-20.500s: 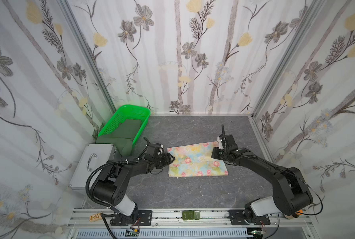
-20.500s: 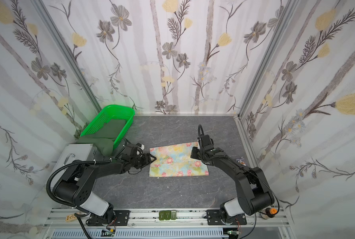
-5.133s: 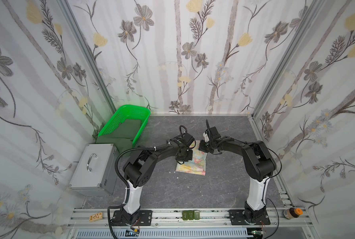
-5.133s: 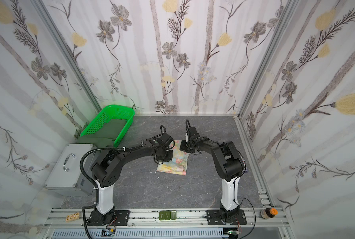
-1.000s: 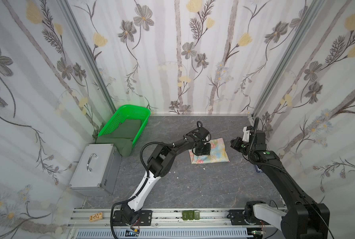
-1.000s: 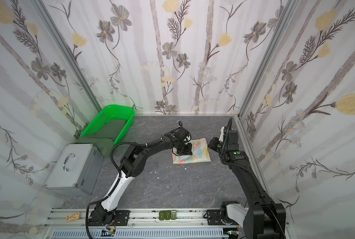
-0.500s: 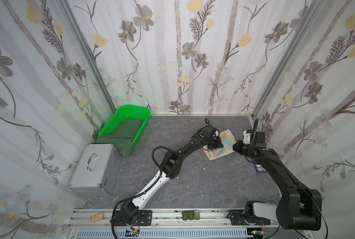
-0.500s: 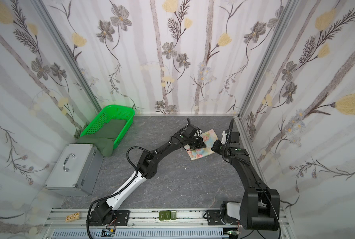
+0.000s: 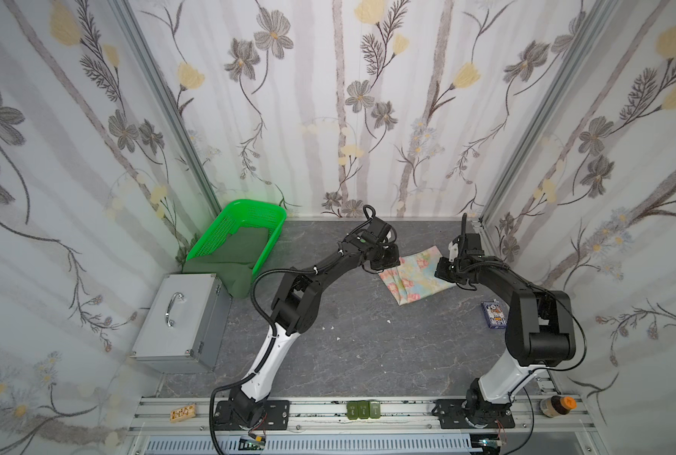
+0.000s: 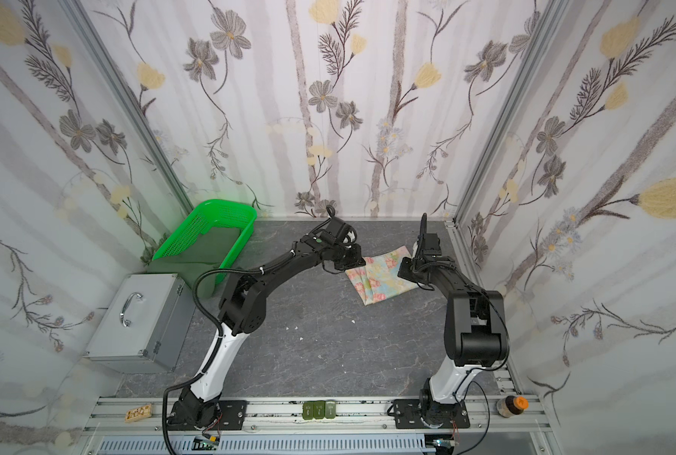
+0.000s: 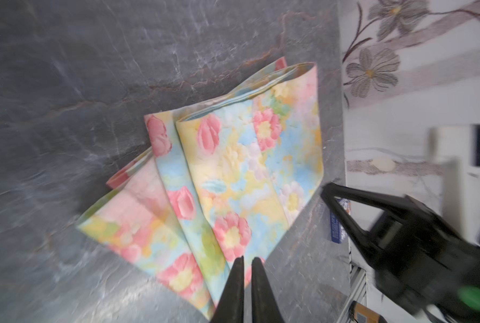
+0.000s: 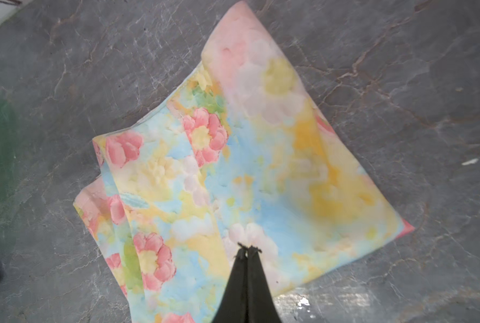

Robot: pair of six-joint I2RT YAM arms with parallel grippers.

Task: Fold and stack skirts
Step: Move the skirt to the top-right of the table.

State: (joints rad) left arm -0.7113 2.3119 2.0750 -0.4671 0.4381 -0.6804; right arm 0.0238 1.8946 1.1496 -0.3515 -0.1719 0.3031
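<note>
Left gripper (image 9: 385, 260) sits at the left edge of the flowery skirt (image 9: 417, 275) in a top view, and your right gripper (image 9: 445, 272) sits over its right side. From up here you cannot see how the jaws stand. The skirt lies folded on the table (image 9: 348, 335), far and to the right, near the right wall. Its long side slants from near-left to far-right. The dark green skirt (image 9: 245, 252) is well apart, in the green basket (image 9: 255, 208) at the far left. It spills over the near end and is not yet folded. In both top views the two grippers are close, with only the small skirt between them, so I think they could bump if you move both at once. From the left wrist, the left jaws show just a thin gap, almost closed, with the tips at the skirt's edge. You cannot tell if they pinch cloth. The layers step out like a fan instead of lining up, and the smooth folded edge faces the wall. A sideways pull would likely spread them more and spoil the fold. From the right wrist, the right jaws are pressed together with nothing seen between them, and the tips are over a pale flower. I cannot tell if they touch the cloth. If they press and slide, the top layer may wrinkle or drag off the ones below.
</note>
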